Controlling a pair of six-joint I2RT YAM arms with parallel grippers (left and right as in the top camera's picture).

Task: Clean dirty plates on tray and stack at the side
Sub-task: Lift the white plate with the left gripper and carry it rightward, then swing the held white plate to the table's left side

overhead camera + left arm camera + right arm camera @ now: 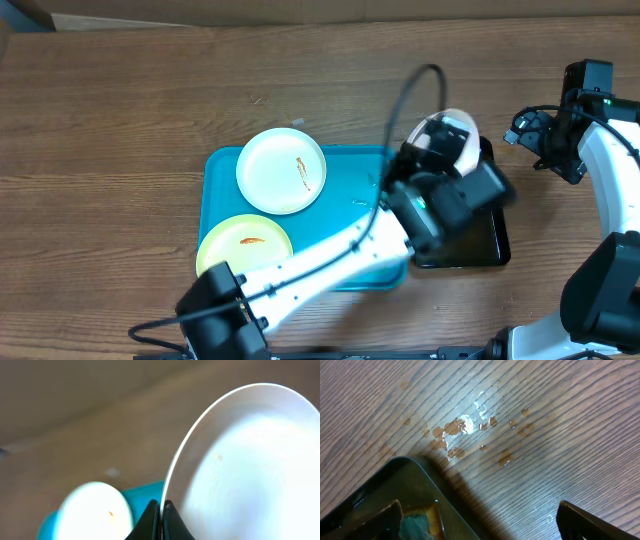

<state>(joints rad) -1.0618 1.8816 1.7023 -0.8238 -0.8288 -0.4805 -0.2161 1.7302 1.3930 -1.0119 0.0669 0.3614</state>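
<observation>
My left gripper (424,152) is shut on the rim of a white plate (456,133) and holds it on edge above the black basin (490,245). In the left wrist view the jaws (161,511) pinch that plate's (250,470) rim. A second white plate (281,170) with an orange smear lies on the turquoise tray (345,200), and it also shows in the left wrist view (95,512). A pale yellow plate (245,245) with a smear lies at the tray's front left. My right gripper (526,134) is open and empty, to the right of the basin (485,520).
The black basin stands just right of the tray, with a teal and yellow sponge (417,522) in it. Spilled water drops (465,425) lie on the wooden table beside it. A black cable (405,95) arcs over the left arm.
</observation>
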